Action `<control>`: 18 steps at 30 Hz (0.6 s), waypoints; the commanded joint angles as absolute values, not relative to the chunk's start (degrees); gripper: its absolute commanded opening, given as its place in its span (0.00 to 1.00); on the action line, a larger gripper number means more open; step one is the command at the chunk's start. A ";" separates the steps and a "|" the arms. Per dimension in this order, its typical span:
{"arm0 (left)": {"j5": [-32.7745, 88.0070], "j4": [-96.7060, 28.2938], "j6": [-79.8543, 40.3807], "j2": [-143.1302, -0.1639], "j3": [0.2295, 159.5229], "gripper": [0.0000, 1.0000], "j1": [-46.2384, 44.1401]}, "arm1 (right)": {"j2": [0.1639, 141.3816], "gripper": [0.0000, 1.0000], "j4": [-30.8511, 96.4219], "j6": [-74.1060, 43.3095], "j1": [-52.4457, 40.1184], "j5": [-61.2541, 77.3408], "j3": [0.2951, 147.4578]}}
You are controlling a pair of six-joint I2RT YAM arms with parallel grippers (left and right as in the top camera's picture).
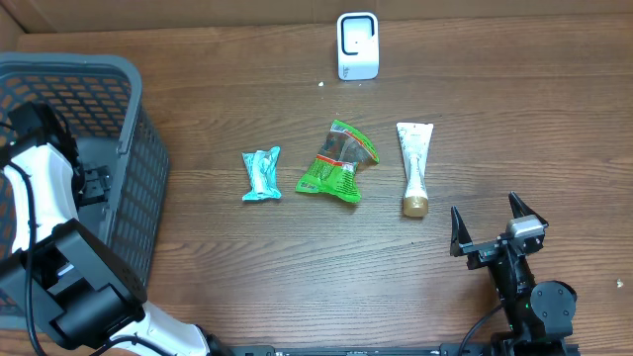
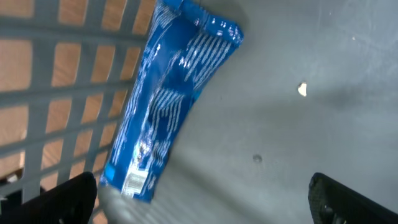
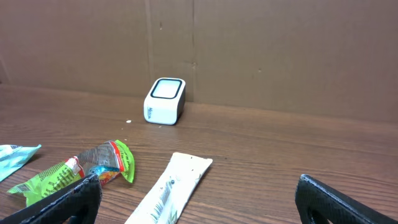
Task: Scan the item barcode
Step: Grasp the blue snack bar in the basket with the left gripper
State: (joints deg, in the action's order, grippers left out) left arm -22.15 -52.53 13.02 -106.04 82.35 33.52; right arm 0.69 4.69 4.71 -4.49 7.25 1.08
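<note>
Foil, crinkled and glossy, wraps one blue packet [image 2: 168,93] inside the grey lattice basket [image 1: 138,129], left claw [image 2: 205,202] released above. Three soft items (teal pouch [image 1: 262,175], green packet [image 1: 339,163], white tube [image 1: 414,166]) lie on the wooden counter [image 1: 247,287]; one boxy scanner [image 1: 357,45] stands far; right claw [image 1: 485,216] released, near right.

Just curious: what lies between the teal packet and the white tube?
A green packet sits between the teal packet and tube, touching neither; the overhead view shows it.

table [image 1: 297,277] – matt wood grain | basket [image 1: 148,193] – plastic mesh | blue pkt [image 2: 168,99] – glossy foil
</note>
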 commanded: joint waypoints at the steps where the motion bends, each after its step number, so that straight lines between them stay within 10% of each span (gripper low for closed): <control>1: -23.44 -49.52 18.33 -106.08 80.14 1.00 34.22 | 0.19 1.00 4.38 4.73 -4.25 7.40 0.58; 11: -21.15 -45.19 19.33 -107.59 77.76 0.99 37.32 | 0.16 1.00 4.38 4.73 -4.25 7.38 0.58; 18: -17.45 -45.15 19.22 -109.03 77.71 0.76 39.51 | 0.19 1.00 4.38 4.73 -4.25 7.40 0.58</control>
